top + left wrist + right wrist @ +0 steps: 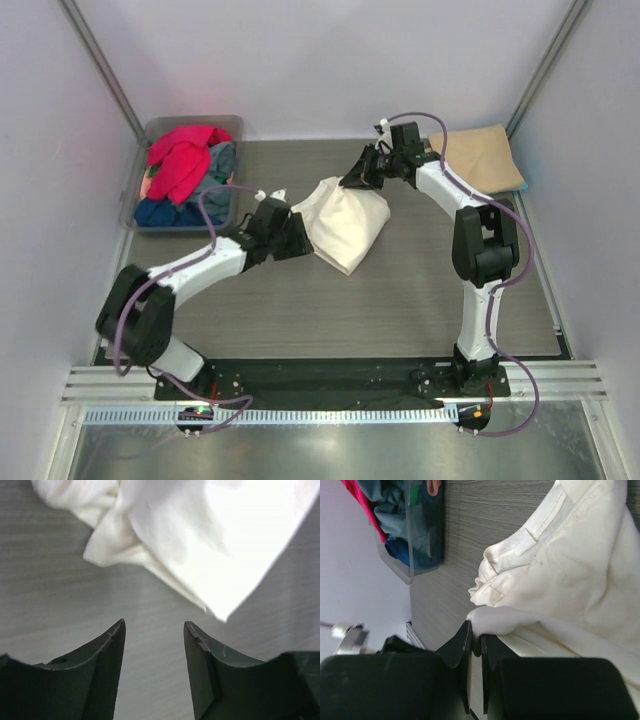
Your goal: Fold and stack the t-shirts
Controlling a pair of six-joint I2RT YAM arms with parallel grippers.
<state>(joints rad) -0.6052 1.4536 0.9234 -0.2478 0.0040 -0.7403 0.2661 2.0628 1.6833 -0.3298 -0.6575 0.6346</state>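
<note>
**Right claw pinches the cream shirt; left claw open just short of it**

A grey translucent tub (196,120) stands at the far left corner of the table (420,280). It is heaped with clothes: a red t-shirt (180,160) lies on top and spills toward the tub's left wall, a blue-grey t-shirt (222,158) sits beside it on the right, and dark blue cloth (160,212) fills the near end. The pile hides the bottom, so how many garments are in there cannot be told. Outside the tub, a tan t-shirt (485,158) lies folded flat at the far right corner, right beside the right arm.

The cream-white t-shirt (345,222) is bunched in the middle of the table, between the two claws. The right claw (475,630) is at its far end; its jaws are closed almost together on a rolled fold of the cream fabric, and the rest of the shirt spreads away from the fingers. The left claw (154,625) is at the shirt's left side with its jaws about halfway apart and nothing between them. A pointed corner of the shirt lies just ahead of the gap, close to the right finger (200,645) but apparently not touching it.
</note>
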